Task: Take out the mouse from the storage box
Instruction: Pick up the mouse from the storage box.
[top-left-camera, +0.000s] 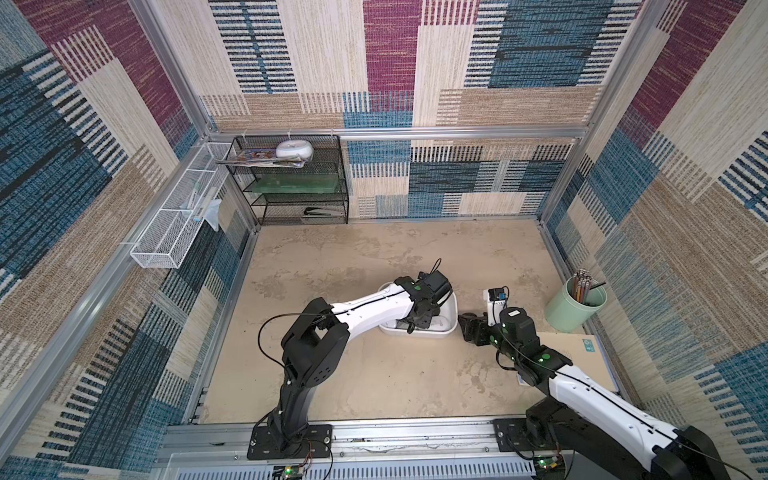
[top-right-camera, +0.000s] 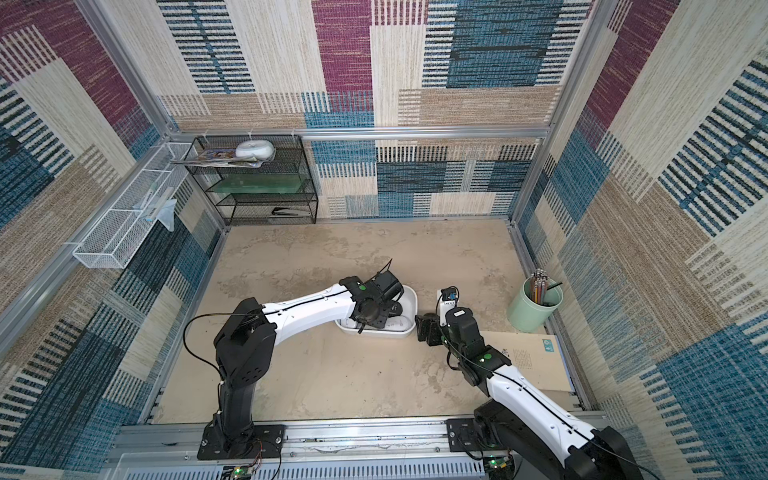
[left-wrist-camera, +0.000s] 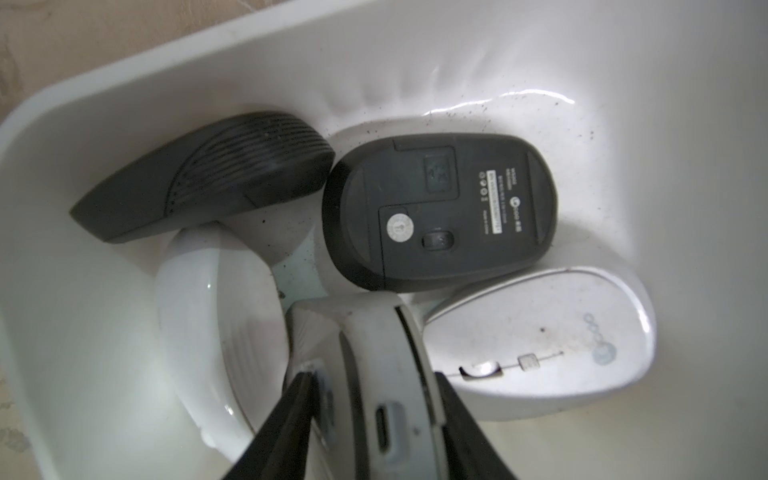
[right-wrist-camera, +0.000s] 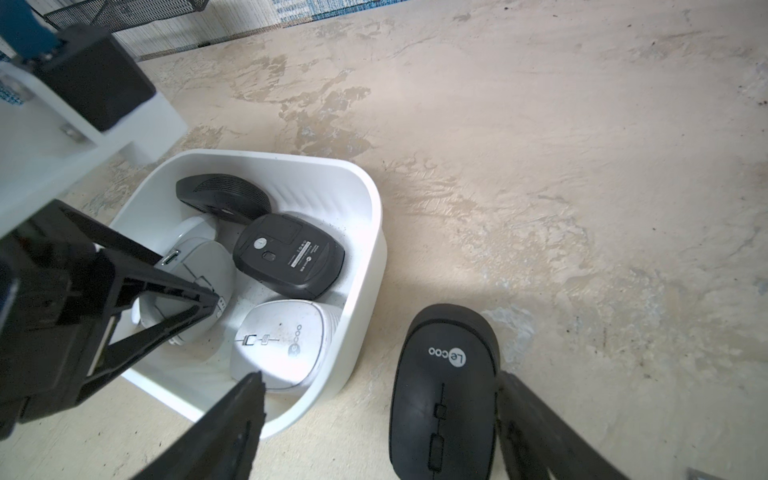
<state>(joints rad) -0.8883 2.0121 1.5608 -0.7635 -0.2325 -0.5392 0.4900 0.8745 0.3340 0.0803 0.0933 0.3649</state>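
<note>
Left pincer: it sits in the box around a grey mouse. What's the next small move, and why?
Likely a short straight lift. The left pincer looks closed on both sides of the grey mouse, which stands on edge in the storage box. A white mouse lies close beside it, so rising vertically should avoid dragging it.

The left gripper (left-wrist-camera: 374, 378) reaches down into the storage box (right-wrist-camera: 365, 257), with one mouse (left-wrist-camera: 365, 332) pressed between its fingers. Just ahead of the fingertips lie an upturned mouse (left-wrist-camera: 440, 212) and, beside that, a tilted mouse (left-wrist-camera: 208, 178) near the box wall, while a flat mouse (left-wrist-camera: 540, 345) and a propped mouse (left-wrist-camera: 195, 324) flank the gripper, one on each side. Just outside the box, to the left gripper's right, the right gripper (right-wrist-camera: 380, 376) straddles a loose mouse (right-wrist-camera: 444, 395) on the table (right-wrist-camera: 540, 166), with a pencil cup (top-left-camera: 575, 307) well off to its right and a shelf rack (top-left-camera: 295, 178) far beyond the left gripper.
</note>
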